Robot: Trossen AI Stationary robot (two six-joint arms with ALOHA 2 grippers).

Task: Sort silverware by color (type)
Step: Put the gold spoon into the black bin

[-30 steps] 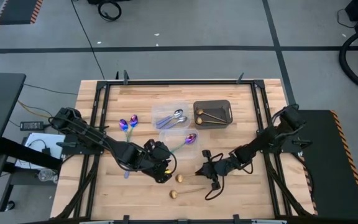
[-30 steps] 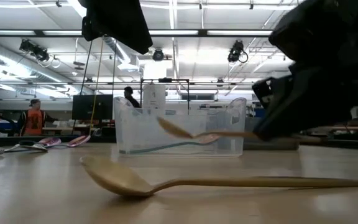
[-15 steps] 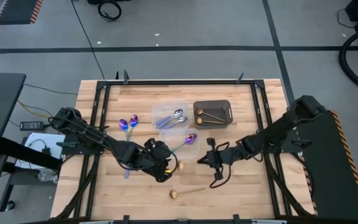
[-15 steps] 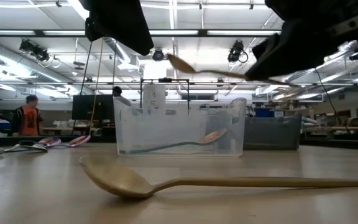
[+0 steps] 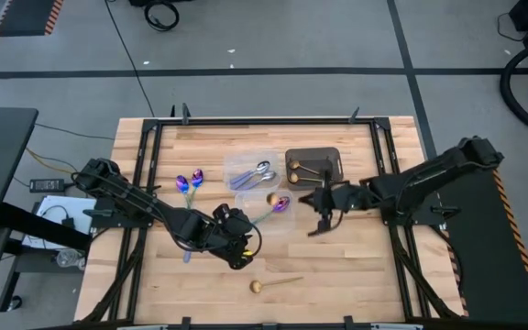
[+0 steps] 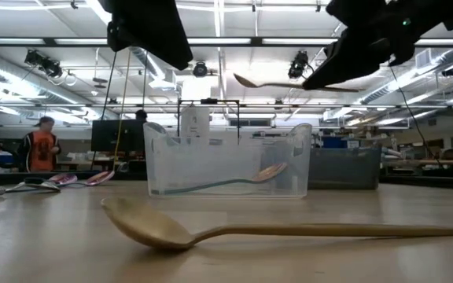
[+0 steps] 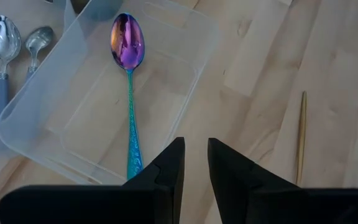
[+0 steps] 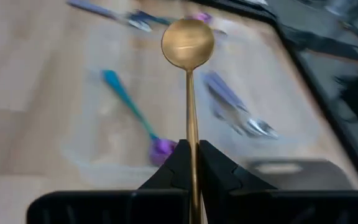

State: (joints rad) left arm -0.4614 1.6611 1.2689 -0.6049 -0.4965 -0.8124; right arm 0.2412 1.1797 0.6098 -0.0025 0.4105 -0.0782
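My right gripper (image 5: 319, 201) is shut on a gold spoon (image 5: 287, 199), carrying it in the air over the clear tub (image 5: 246, 213) in which a purple spoon with a teal handle (image 7: 129, 81) lies. A second gold spoon (image 5: 273, 283) lies flat on the table near its near edge. Behind the tub, a dark tub (image 5: 312, 168) contains gold spoons and another clear tub (image 5: 236, 170) has silver spoons with pale blue handles (image 5: 257, 173). Two purple spoons (image 5: 189, 183) rest on the table to the left. My left gripper (image 7: 196, 155) hovers by the tub's near side, fingers slightly open, touching nothing. My right gripper pinches the gold spoon's handle (image 8: 191, 134) between its two fingers, which lie along the handle. The fingers reach slanting down from the table's right. The spoon is lifted clear and about level, its bowl (image 8: 188, 40) pointing away from the gripper toward the table's left.
Black frame rails (image 5: 145, 183) run along the table's left, right and far sides. Bare wood lies to the right of the lying gold spoon (image 6: 211, 229). People stand in the room far behind the table (image 6: 39, 145).
My right gripper has risen from the table with the gold spoon and moved toward the far edge, up to the clear tub and dark tub. The spoon, near the table a second ago, now hangs level and clear. The left arm has kept still.
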